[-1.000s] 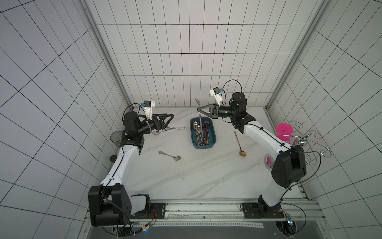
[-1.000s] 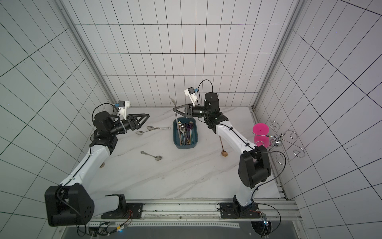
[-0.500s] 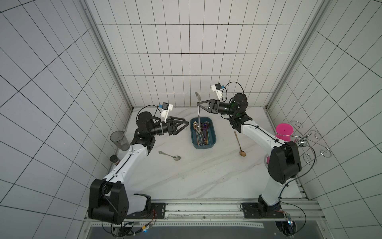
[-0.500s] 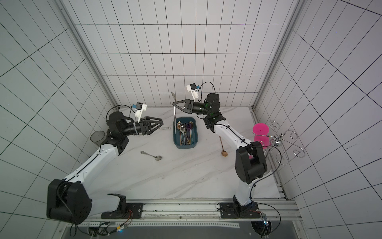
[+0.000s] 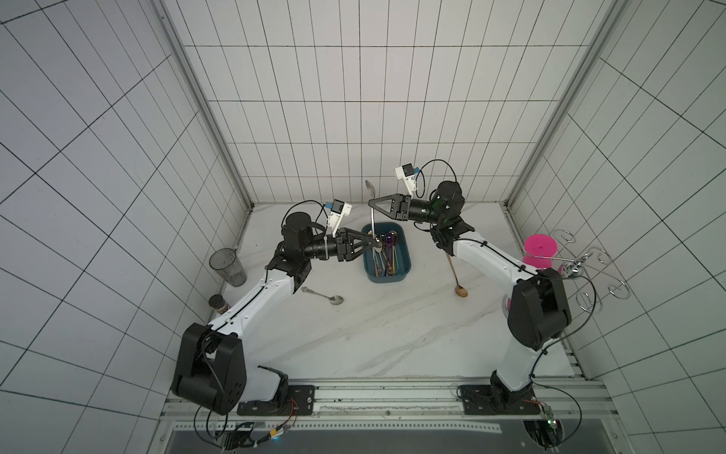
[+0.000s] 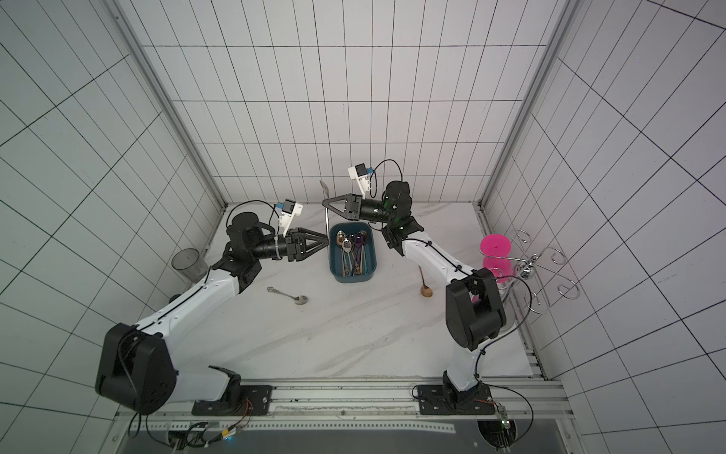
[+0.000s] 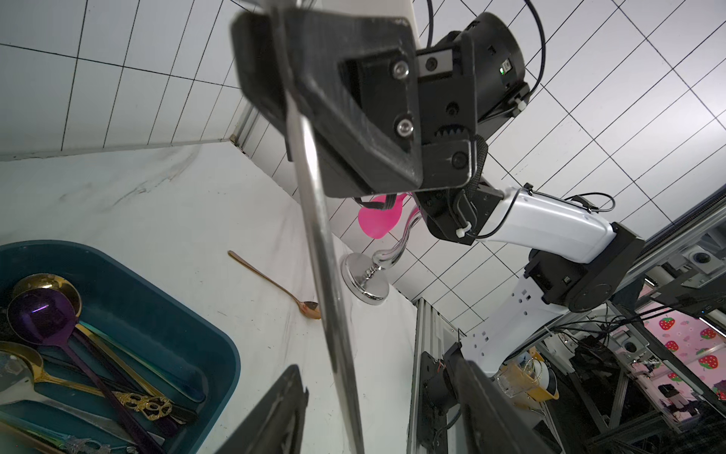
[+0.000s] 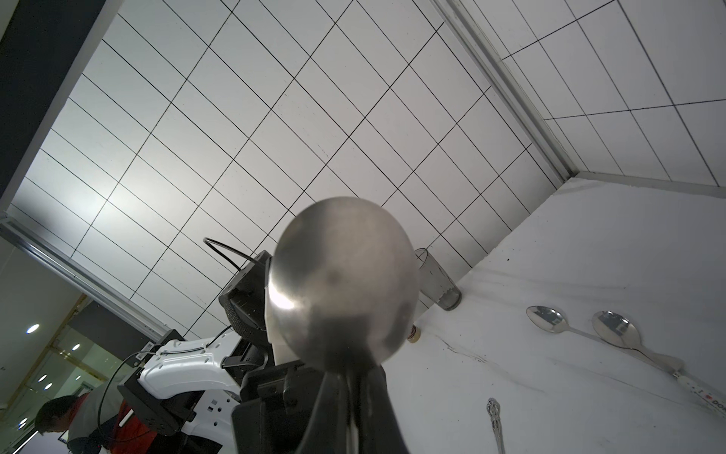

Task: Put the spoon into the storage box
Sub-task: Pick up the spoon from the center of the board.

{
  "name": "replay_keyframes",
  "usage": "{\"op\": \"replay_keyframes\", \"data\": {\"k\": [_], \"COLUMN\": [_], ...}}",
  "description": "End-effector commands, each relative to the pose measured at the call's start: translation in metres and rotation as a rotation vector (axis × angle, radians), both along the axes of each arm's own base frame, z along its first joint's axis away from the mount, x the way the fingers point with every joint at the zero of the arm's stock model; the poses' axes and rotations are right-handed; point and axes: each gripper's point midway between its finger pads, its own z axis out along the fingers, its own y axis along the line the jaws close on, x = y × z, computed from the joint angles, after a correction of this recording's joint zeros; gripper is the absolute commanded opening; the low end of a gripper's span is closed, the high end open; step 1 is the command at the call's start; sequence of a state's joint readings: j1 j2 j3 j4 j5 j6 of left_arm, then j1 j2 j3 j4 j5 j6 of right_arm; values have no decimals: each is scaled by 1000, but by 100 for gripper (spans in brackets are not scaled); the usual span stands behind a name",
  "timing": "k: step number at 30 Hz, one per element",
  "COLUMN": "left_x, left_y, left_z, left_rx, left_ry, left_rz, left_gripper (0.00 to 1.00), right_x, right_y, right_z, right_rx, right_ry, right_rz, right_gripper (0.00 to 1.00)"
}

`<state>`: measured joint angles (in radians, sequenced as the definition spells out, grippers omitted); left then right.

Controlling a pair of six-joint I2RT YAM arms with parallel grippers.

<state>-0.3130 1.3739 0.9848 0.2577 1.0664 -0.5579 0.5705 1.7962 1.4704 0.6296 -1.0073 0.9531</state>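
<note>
Change from one second ago: the left gripper point(image 5: 376, 246) has swung from the left of the frame in to the left rim of the storage box point(image 5: 408, 260). In both top views its tips now sit at the lower handle of the silver spoon point(image 5: 372, 218). Its jaws look narrower than before. In the left wrist view they are still apart, with the handle running between the fingers point(image 7: 275, 408) and touching neither.

The right gripper point(image 5: 372, 203) sits slightly higher in frame. It is clamped on the spoon just below the bowl, and the spoon hangs upright, bowl up, over the box's upper-left corner.

The box, at frame centre, holds gold, purple and silver spoons.

Surroundings:
- An ornate spoon point(image 5: 323, 295) lies lower left of the box.
- A copper spoon point(image 5: 455, 275) lies to the right, partly under the right arm.
- The grey tumbler point(image 5: 228, 267), now uncovered, stands at the left wall.
- The pink cup point(image 5: 540, 247) sits on the wire rack point(image 5: 589, 267) at right.
</note>
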Motion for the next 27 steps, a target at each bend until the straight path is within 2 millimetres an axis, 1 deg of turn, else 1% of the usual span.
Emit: {"op": "replay_keyframes", "data": {"k": [1, 5, 8, 11, 14, 18, 20, 23, 25, 27], "left_x": [9, 17, 20, 20, 22, 25, 30, 35, 40, 47], "left_y": [-4, -4, -5, -4, -3, -3, -3, -7, -10, -12], "left_z": [5, 7, 6, 5, 0, -3, -8, -18, -24, -33], "left_rx": [8, 16, 18, 28, 34, 35, 39, 56, 71, 89], "left_ry": [-17, -5, 0, 5, 13, 41, 56, 83, 114, 141], "left_rz": [30, 55, 70, 76, 96, 120, 144, 171, 195, 230], "left_gripper": [57, 43, 25, 1, 0, 0, 0, 0, 0, 0], "right_x": [-6, -7, -8, -8, -7, -1, 1, 2, 2, 0], "right_y": [1, 1, 1, -2, -7, -24, -35, -56, -74, -90], "right_z": [4, 5, 3, 3, 1, -4, -8, -19, -27, -36], "right_rx": [16, 17, 12, 10, 5, -16, -34, -90, -142, -196], "right_ry": [-41, -44, -42, -48, -48, -42, -23, -36, -34, -49], "right_rz": [0, -3, 0, -15, -22, -86, -118, -181, -248, -306], "right_gripper": [0, 0, 0, 0, 1, 15, 23, 32, 40, 46]}}
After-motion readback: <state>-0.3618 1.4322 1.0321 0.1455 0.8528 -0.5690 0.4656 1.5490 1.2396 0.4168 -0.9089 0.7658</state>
